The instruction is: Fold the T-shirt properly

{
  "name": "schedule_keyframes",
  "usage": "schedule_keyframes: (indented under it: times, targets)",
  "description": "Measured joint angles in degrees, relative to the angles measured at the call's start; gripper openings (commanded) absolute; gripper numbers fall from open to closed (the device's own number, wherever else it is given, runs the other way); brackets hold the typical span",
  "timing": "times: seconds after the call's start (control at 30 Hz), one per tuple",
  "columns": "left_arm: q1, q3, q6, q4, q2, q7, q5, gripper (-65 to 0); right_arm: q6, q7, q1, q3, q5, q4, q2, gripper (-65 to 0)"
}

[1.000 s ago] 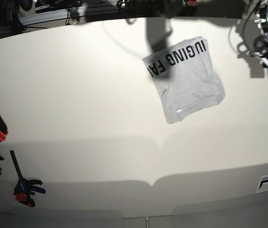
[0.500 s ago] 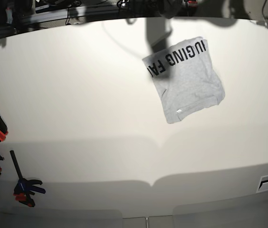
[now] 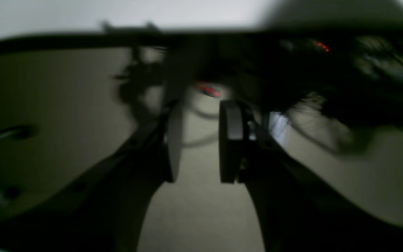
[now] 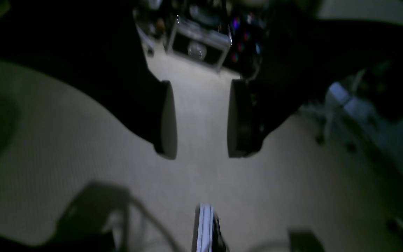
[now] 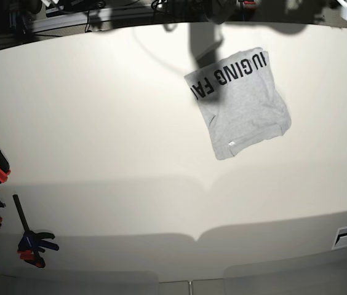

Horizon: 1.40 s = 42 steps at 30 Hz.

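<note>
**Visitor:** Where does the fold stand, and what are your grippers doing?

**Me:** My left gripper (image 3: pixel 198 143) has its pads parted with nothing between them, only blurred floor and cables beyond. My right gripper (image 4: pixel 199 119) is likewise parted and empty. Neither is near the cloth. The T-shirt (image 5: pixel 241 104) lies alone on the counter (image 5: pixel 99 123), toward the far right of it, as a compact, slightly skewed rectangle with black lettering along its far edge.

**Visitor:** So what would doing this step well mean?

**Me:** I judge the fold essentially done, so the job now is to leave it alone: keep both arms clear of the T-shirt and avoid dragging a corner. If I did tidy it, I would square the near edge, where a small tab of fabric shows.

**Visitor:** And the count?

**Me:** Nearest, well to the left of the T-shirt at the counter's edge, a cluster of clamps (image 5: pixel 35 243); I make out about four, though they overlap. Then one T-shirt. Two grippers, both off the counter.
</note>
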Motion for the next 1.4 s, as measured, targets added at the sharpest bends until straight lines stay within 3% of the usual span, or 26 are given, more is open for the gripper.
schedule_keyframes:
  times: [0.07, 0.1, 0.17, 0.3, 0.47, 0.57, 0.67, 0.73, 0.83, 0.93, 1.0, 1.07, 1.2, 1.4]
  targets:
    - [0.24, 3.82, -5.35, -1.29, 0.66, 0.44, -0.26, -48.6, 0.0, 5.03, -0.02, 0.0, -0.55, -1.49, -0.22, -42.1]
    - [0.2, 6.73, -6.01, -2.05, 0.76, 0.46, -0.02, -48.6, 0.0, 8.57, -0.02, -0.48, -0.57, -2.29, -0.31, -42.1]
    - [-0.44, 12.92, -6.23, -3.96, 0.92, -2.43, 4.35, -48.6, -0.02, 16.0, 0.02, -2.14, -0.48, -4.42, -0.46, -42.1]
    - [-5.09, 24.48, -5.33, -13.53, 0.79, -14.51, 18.14, -48.6, -0.04, 32.37, 0.11, -8.76, -1.53, -10.43, -0.46, -42.1]
    - [-15.19, 35.04, 2.86, -32.17, 2.01, -28.94, 24.68, -48.6, -1.01, 50.53, 4.87, -20.28, -15.47, -22.29, -0.61, -42.1]
    - [-21.64, 36.74, 7.96, -44.19, 4.81, -37.05, 28.0, -48.6, -7.04, 58.84, 9.99, -26.95, -21.07, -30.25, -1.31, -42.1]
    - [-26.91, 36.81, 12.46, -54.6, 7.82, -47.5, 30.21, -48.6, -10.95, 69.42, 15.19, -33.33, -24.33, -37.79, -2.12, -42.1]
    - [-29.83, 36.81, 15.45, -60.5, 9.81, -55.32, 30.23, -48.6, -13.09, 72.98, 19.02, -37.22, -24.3, -42.6, -2.8, -42.1]
    - [-33.75, 36.7, 19.37, -68.24, 12.41, -64.92, 30.29, -48.6, -17.49, 73.13, 25.38, -42.05, -24.46, -49.72, -4.74, -42.1]
    - [-36.44, 36.7, 20.09, -73.92, 14.43, -66.53, 30.32, -48.6, -22.14, 73.44, 31.41, -45.66, -24.24, -56.85, -7.98, -42.1]
    - [-36.96, 36.68, 21.51, -76.37, 16.06, -66.47, 30.99, -48.6, -23.5, 73.46, 34.49, -47.43, -24.24, -61.37, -10.01, -42.1]
    - [-36.87, 36.7, 22.05, -77.18, 17.14, -61.86, 33.68, -48.6, -23.56, 72.61, 36.54, -48.59, -24.26, -64.87, -11.58, -42.1]
    - [-36.63, 36.7, 22.12, -77.18, 17.38, -49.9, 36.33, -48.6, -25.7, 59.95, 38.91, -48.92, -24.06, -67.98, -13.22, -42.1]
    - [-36.92, 36.7, 22.51, -77.18, 15.34, -41.83, 36.3, -48.6, -27.89, 52.33, 41.05, -48.92, -23.85, -67.98, -13.09, -42.1]
